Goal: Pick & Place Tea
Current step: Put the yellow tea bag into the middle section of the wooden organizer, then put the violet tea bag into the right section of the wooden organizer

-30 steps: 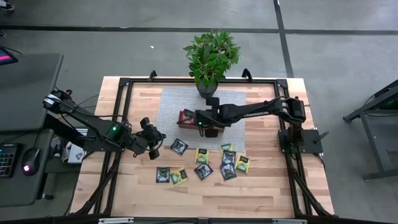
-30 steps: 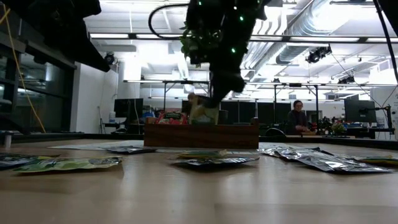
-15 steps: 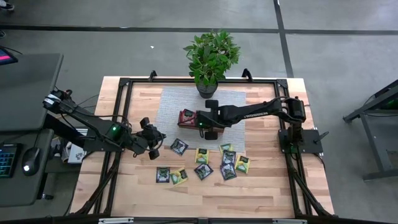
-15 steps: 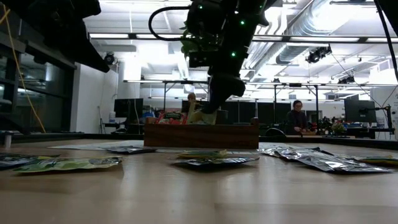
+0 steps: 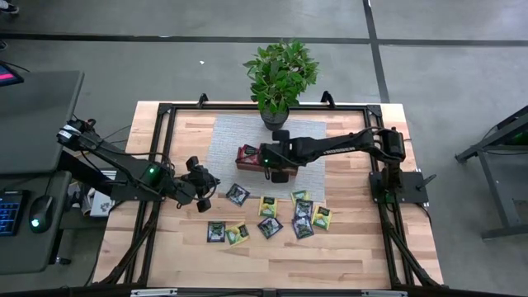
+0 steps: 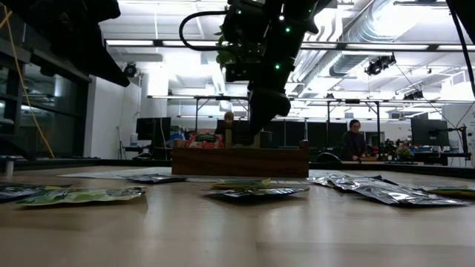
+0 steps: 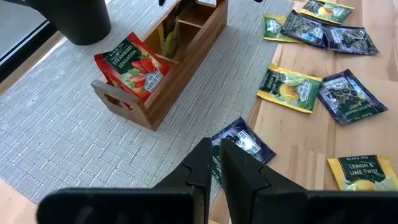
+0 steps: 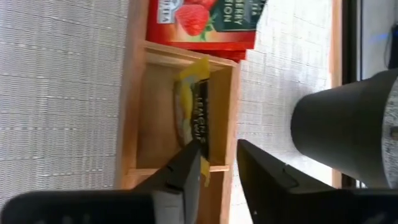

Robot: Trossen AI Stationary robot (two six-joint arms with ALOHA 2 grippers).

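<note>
Tea: a yellow sachet [image 8: 194,109] stands on edge in the wooden tray's [image 8: 134,106] middle compartment, directly under the right gripper [image 8: 217,163], whose fingers are spread apart around its top edge. Loose sachets [image 5: 271,216] lie at six o'clock from the tray. Left gripper [image 7: 216,163], pressed together, waits at eight o'clock.

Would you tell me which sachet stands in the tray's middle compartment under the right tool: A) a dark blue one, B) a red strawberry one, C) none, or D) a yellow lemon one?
D: the right wrist view shows a yellow sachet upright in the middle compartment of the tray, with the red ones in the end compartment.
</note>
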